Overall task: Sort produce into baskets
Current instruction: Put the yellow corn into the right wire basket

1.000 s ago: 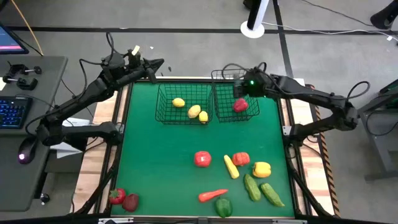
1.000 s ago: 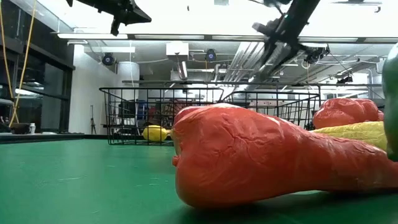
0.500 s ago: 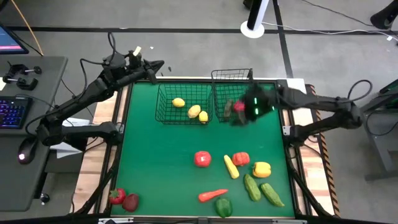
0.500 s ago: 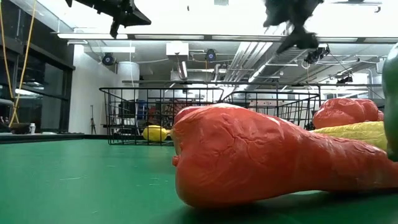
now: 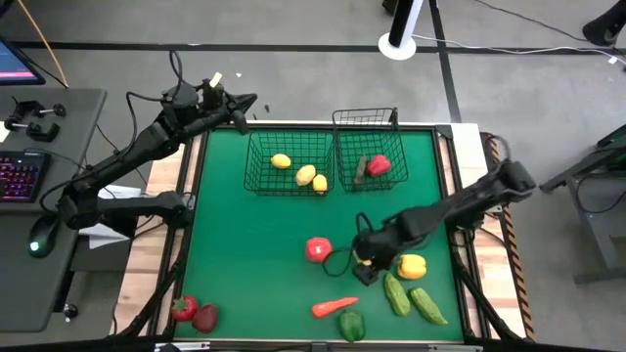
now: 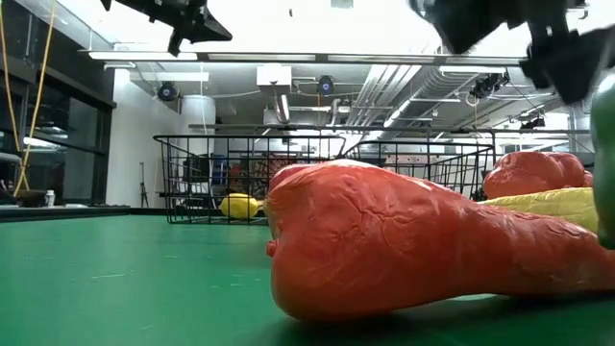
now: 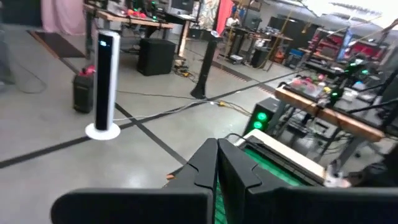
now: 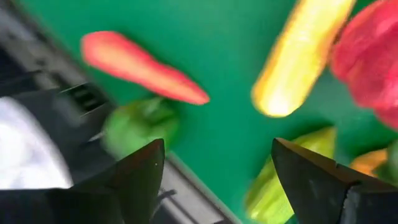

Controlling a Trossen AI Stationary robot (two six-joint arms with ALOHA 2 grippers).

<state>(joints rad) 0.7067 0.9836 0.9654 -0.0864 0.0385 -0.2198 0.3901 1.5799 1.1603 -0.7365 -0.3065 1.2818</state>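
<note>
My right gripper (image 5: 364,262) is open and empty above the loose produce at the middle right. Its wrist view (image 8: 217,177) looks down on an orange carrot (image 8: 143,67), a green pepper (image 8: 140,127), a long yellow piece (image 8: 301,56) and a red piece (image 8: 367,56). The left basket (image 5: 256,164) holds three yellow lemons (image 5: 305,175). The right basket (image 5: 344,156) holds a red piece (image 5: 379,164) and a small green one (image 5: 360,168). My left gripper (image 5: 245,101) is shut and waits past the table's far left corner.
On the green mat lie a red tomato (image 5: 318,249), a yellow pepper (image 5: 412,265), two green cucumbers (image 5: 396,293), the carrot (image 5: 335,306) and the green pepper (image 5: 351,325). Two red pieces (image 5: 194,313) lie at the near left corner. The mat's left half is bare between them and the left basket.
My right gripper has gone quickly from above the right basket toward the table's near edge and down, and now hangs over the loose produce. The red piece has stayed in the right basket.
</note>
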